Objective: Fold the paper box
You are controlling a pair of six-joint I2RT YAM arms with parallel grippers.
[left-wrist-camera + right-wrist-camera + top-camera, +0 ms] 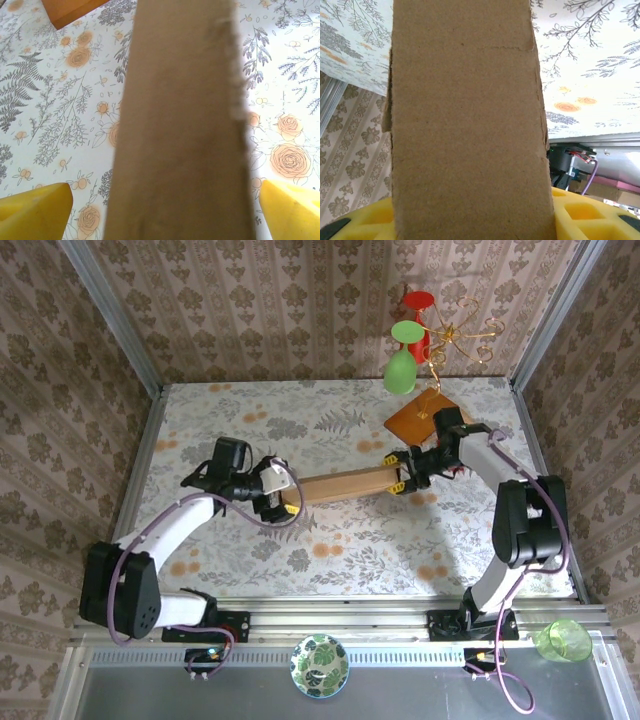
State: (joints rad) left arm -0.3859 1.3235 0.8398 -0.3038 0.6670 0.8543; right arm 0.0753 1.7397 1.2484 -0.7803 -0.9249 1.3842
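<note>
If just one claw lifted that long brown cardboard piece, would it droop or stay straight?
Probably fairly stiff: the paper box spans straight between the left gripper and right gripper without sagging. Likely light, being thin cardboard. Its frayed edge suggests it could tear or crease if squeezed hard.

Long, flat light-brown paper box (345,485)

The paper box (345,485) is plain light brown, the tablecloth (350,550) white with grey ferns and orange roses, and the board (415,418) at the far right reddish orange. The walls (250,310) carry beige-and-brown damask stripes, and the fingers (35,212) of the left gripper (162,210) are bright yellow. At the near edge, the plate (319,664) has a green leaf pattern on white, and the cup (563,640) to its right is translucent green.
</note>
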